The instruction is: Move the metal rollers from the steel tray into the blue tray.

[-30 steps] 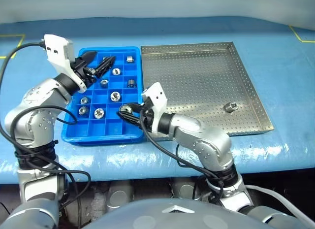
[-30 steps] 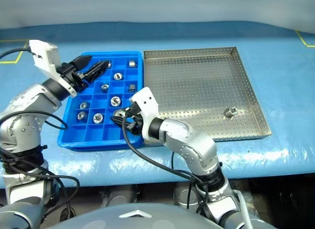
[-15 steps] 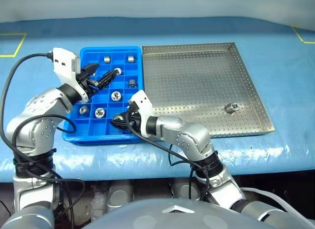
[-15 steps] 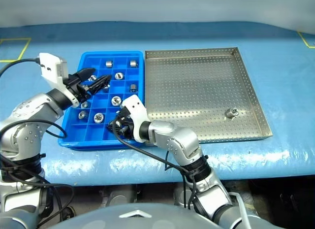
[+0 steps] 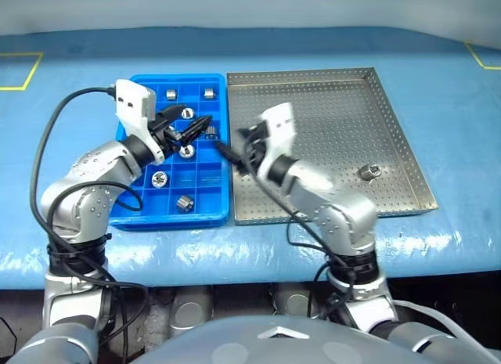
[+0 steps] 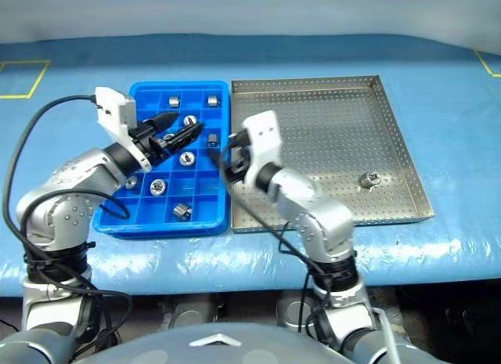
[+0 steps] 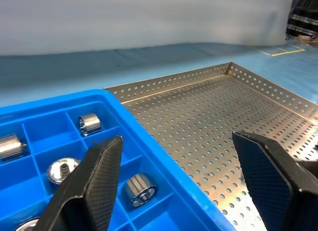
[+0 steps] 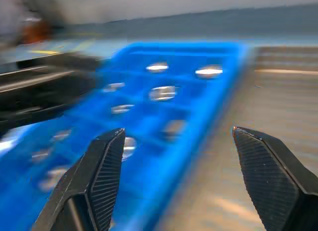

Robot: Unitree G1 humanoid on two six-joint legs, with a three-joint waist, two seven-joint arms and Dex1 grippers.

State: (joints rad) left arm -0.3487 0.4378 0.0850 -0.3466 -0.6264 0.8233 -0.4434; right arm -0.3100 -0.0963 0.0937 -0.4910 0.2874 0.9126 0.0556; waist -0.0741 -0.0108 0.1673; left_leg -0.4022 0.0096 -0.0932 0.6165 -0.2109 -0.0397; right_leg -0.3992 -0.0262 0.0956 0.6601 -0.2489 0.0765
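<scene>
a second ago our right claw (image 5: 235, 155) pinched a roller at the blue tray (image 5: 141, 215); now it gapes empty, with a roller (image 5: 185, 203) in the lower compartment. left claw (image 5: 190, 130) hangs open. one roller (image 5: 366, 172) remains in the steel tray (image 5: 329, 211) (right wrist view too smeared to count).

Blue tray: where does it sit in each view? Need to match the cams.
Left eye view: blue tray left of centre.
Right eye view: left of centre.
Left wrist view: lower left corner.
Right wrist view: centre-left, blurred.
Shared landmark: the steel tray, whose long edge lies right alongside it.
</scene>
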